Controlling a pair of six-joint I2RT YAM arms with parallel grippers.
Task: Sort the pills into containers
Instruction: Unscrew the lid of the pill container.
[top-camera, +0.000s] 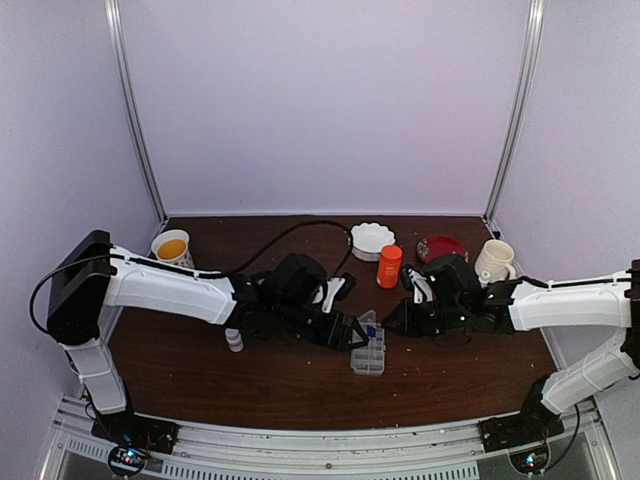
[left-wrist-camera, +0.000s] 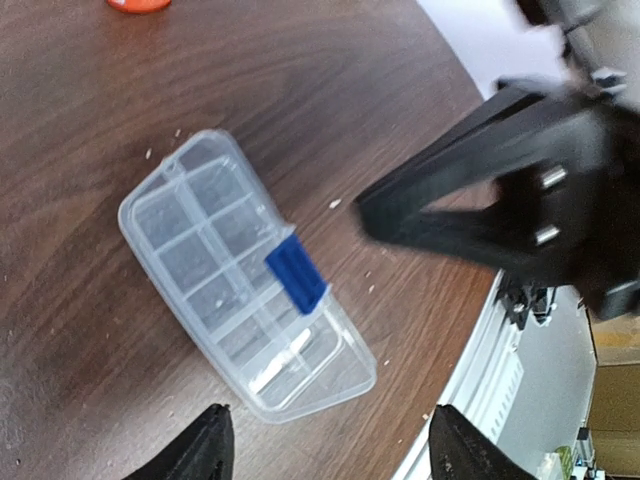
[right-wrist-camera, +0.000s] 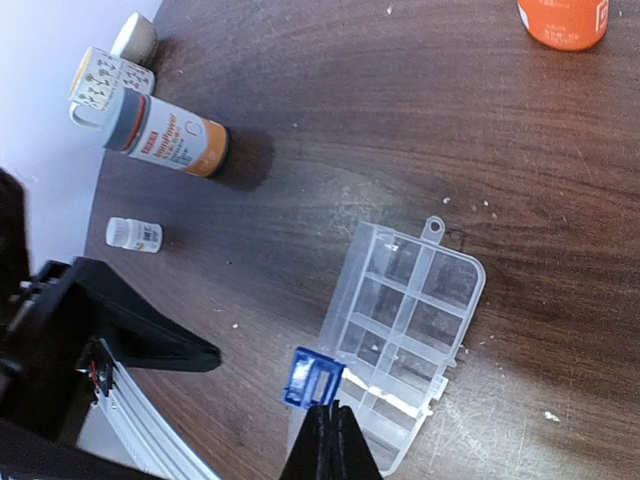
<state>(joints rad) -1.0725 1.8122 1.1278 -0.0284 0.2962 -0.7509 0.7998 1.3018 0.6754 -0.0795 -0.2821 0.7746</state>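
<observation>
My top camera looks down from high behind me over the whole table (top-camera: 200, 370); both wrist cameras face down, close in, sharing the pill box (left-wrist-camera: 235, 290).

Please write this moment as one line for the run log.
left fingers: open, near pill box | right fingers: shut, tips by blue latch | pills: none in sight
</observation>
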